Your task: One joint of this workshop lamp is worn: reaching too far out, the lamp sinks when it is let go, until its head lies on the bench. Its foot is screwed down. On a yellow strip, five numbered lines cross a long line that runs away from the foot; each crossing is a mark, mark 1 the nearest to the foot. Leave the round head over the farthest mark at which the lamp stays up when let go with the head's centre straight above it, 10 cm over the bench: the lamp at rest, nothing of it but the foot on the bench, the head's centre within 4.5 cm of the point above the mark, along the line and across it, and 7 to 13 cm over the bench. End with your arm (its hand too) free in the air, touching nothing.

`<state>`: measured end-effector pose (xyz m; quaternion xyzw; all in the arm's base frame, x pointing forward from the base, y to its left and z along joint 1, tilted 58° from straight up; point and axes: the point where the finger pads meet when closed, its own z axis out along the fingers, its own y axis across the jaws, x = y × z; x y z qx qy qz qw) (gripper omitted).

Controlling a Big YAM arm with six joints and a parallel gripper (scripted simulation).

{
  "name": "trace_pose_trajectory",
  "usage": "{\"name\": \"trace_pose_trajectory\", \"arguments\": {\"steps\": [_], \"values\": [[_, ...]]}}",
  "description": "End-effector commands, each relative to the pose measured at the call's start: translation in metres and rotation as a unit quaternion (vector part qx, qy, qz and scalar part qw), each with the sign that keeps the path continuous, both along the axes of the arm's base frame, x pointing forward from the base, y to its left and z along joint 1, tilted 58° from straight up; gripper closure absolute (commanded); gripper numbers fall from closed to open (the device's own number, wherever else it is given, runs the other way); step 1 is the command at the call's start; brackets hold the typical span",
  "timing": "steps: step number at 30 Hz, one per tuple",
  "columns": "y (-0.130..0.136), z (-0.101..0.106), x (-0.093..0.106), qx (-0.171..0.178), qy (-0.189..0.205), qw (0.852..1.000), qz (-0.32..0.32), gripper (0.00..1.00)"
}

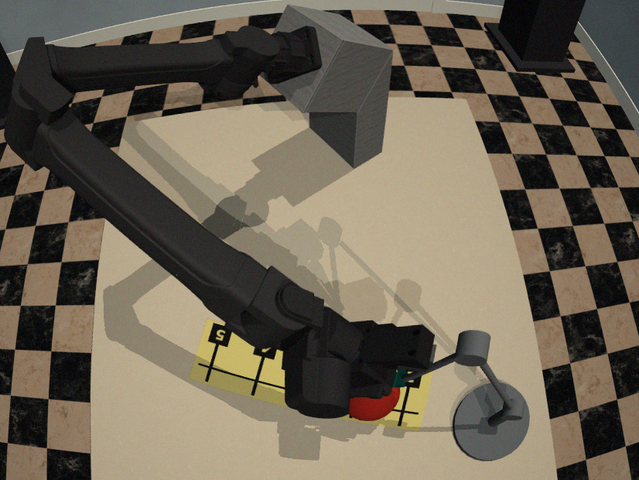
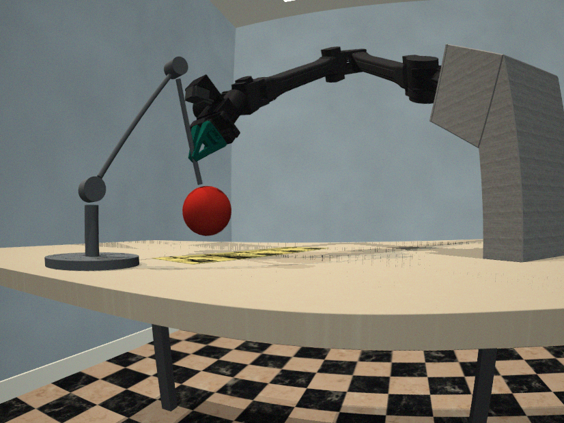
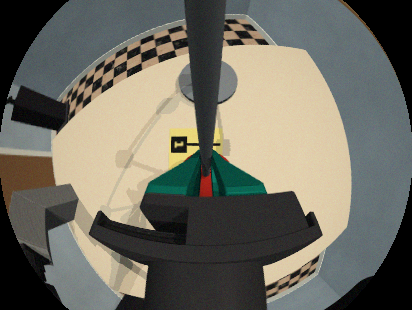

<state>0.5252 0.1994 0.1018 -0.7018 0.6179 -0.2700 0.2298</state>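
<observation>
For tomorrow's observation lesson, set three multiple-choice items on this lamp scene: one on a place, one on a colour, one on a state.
1. Where is the lamp's round head?
A. lying on the bench
B. hanging above the yellow strip
C. resting on the foot

2. What colour is the head?
A. red
B. blue
C. white

3. What are the gripper jaws doing?
A. standing open, apart from the lamp
B. shut on nothing
C. shut on the lamp's lower rod

Key:
1 B, the exterior view shows a gap between the head and the bench.
2 A, it is red in the top and exterior views.
3 C, the green jaws clamp the rod above the head.
</observation>
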Motion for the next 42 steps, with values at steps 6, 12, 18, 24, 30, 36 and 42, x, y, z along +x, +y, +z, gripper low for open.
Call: {"name": "trace_pose_trajectory", "arguments": {"steps": [6,12,18,24,30,36,42], "values": [[-0.011,0.013,-0.007,-0.003,-0.005,1.0,-0.001,1.0],[-0.01,0.013,-0.007,-0.003,-0.005,1.0,-0.001,1.0],[-0.011,0.016,-0.008,-0.003,-0.005,1.0,-0.001,1.0],[-0.014,0.022,-0.012,-0.003,-0.005,1.0,-0.001,1.0],[-0.017,0.028,-0.015,-0.003,-0.005,1.0,-0.001,1.0],[-0.015,0.026,-0.014,-0.002,-0.004,1.0,-0.001,0.0],[-0.01,0.019,-0.011,-0.002,-0.003,1.0,0.0,0.0]]}}
